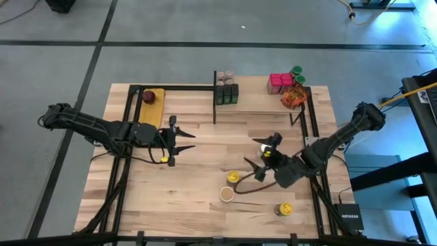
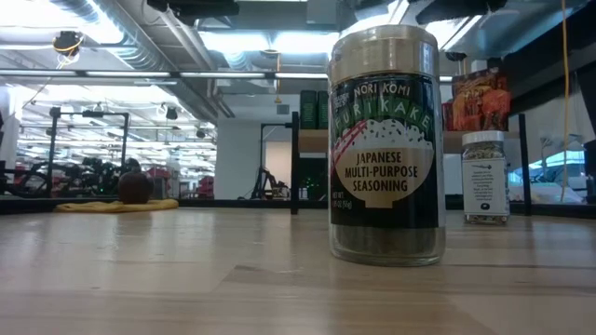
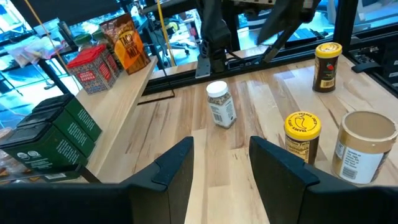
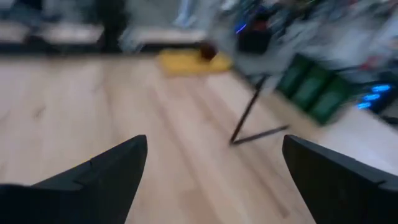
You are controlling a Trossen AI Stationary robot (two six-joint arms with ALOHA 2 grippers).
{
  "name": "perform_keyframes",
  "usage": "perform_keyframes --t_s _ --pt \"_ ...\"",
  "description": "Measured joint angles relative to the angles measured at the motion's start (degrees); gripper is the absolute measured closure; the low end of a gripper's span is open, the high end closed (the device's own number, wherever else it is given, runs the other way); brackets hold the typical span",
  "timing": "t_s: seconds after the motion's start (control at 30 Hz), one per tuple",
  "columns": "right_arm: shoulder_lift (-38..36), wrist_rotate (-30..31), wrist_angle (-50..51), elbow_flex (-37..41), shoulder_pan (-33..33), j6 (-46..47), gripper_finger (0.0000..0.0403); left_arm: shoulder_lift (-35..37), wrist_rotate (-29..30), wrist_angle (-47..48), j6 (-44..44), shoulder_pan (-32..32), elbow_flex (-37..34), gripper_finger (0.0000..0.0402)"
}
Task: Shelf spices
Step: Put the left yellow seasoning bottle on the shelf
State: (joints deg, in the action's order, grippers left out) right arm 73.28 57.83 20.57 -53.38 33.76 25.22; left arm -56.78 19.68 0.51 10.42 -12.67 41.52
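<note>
Left jaws: my left gripper (image 3: 221,144) hangs over the left middle of the tabletop (image 1: 198,205), fingers partly apart with nothing between them.
Right jaws: my right gripper (image 4: 214,144) is raised well above the right half of the tabletop, fingers spread wide and empty.
Shelf: the shelf (image 1: 259,102) runs along the far edge. It already carries the dark tins (image 1: 227,94), the red boxes (image 1: 278,83), green-lidded jars (image 1: 297,72) and the orange packet (image 1: 293,100), at its left and right ends, with the middle bare.
Left to shelve: four jars stand on the bare tabletop. The white-lidded jar (image 3: 219,104) is nearest the shelf. The yellow-lidded jar (image 1: 233,177) and the tan-lidded jar (image 1: 227,194) are just beside each other towards the near edge. A second yellow-lidded jar (image 1: 283,208) is close to the near right corner.
Axis: every loose jar stands upright, long axis vertical, lid up. The tan-lidded jar's label faces the near edge.
Risk, pick: with my right fingers this wide, closing on the yellow-lidded jar could clip its tan-lidded neighbour and topple it.
Risk, carry: I judge a tall, narrow jar gripped high may swing or slip.
Risk, place: the shelf's right end is crowded, so a jar pushed in there could shove the packet or boxes off the far edge.
</note>
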Motion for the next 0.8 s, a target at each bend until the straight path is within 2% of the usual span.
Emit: perform_keyframes --t_s 0.07,0.17,0.43,0.53,0.8 --pt "0.0 4.6 -4.7 2.3 0.6 -0.1 0.0022 0.0 0.0 0.0 0.0 0.0 0.0 0.0251" --pt "0.0 6.0 -6.5 3.5 0.4 -0.2 0.0022 0.0 0.0 0.0 -0.5 0.0 0.0 0.0251" --pt "0.7 6.1 -7.6 5.8 -0.9 -0.2 0.0022 -0.2 -0.5 -0.7 -1.1 0.0 0.0 0.0251" --pt "1.9 7.2 -11.4 5.8 -1.9 -0.6 0.0022 -0.6 -0.7 -1.6 -1.1 0.0 0.0 0.0251" --pt "2.0 5.4 -13.3 5.8 -3.2 -3.2 0.0022 -3.1 -1.1 -3.6 0.3 0.0 0.0 0.0251"
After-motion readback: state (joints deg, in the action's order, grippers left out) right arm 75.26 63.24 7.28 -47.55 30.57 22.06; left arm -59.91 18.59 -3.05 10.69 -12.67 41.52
